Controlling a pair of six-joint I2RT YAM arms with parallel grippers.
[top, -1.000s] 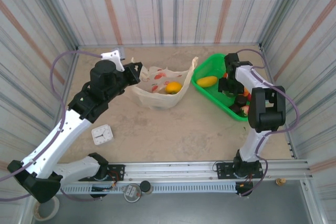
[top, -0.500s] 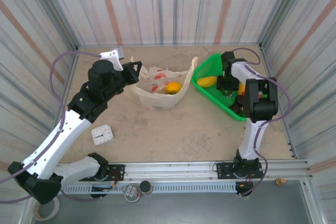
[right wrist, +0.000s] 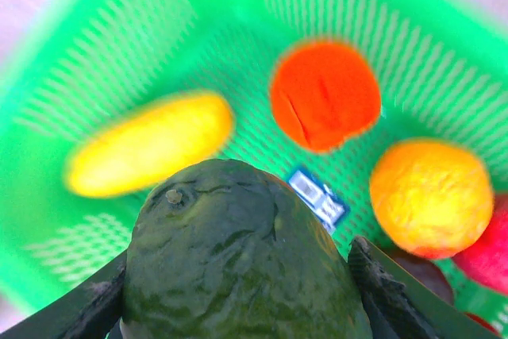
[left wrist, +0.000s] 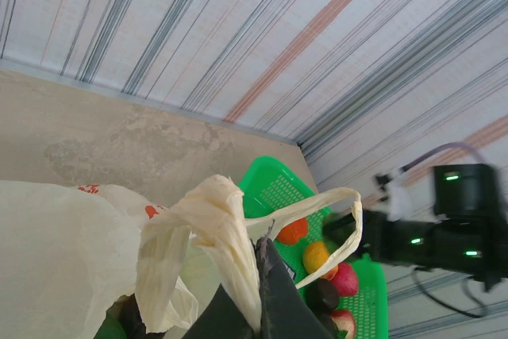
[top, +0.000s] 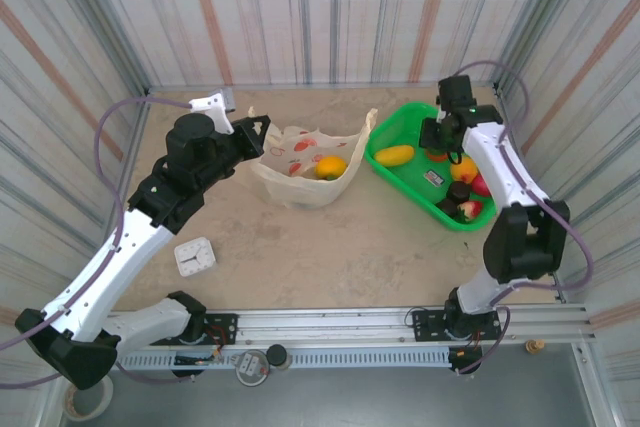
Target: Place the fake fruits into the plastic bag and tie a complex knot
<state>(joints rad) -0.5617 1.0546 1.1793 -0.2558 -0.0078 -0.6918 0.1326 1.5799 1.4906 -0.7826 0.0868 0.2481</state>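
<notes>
While a dark green fruit (right wrist: 238,236), probably an avocado, is clamped in the right gripper (top: 441,135) above the green basket (top: 392,130) at upper right, the plastic bag (top: 295,187) is held open to its left, at frame centre, its handle (left wrist: 230,228) pinched by the left gripper (top: 258,139).

Beige marbled table (top: 360,247) under plastic bag (top: 296,187), green basket (top: 398,127), white square clock (top: 195,256).

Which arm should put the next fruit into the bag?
Right. The right claw grips a dark green fruit above the green basket; the left claw is pinching the bag handle, holding the bag up.
</notes>
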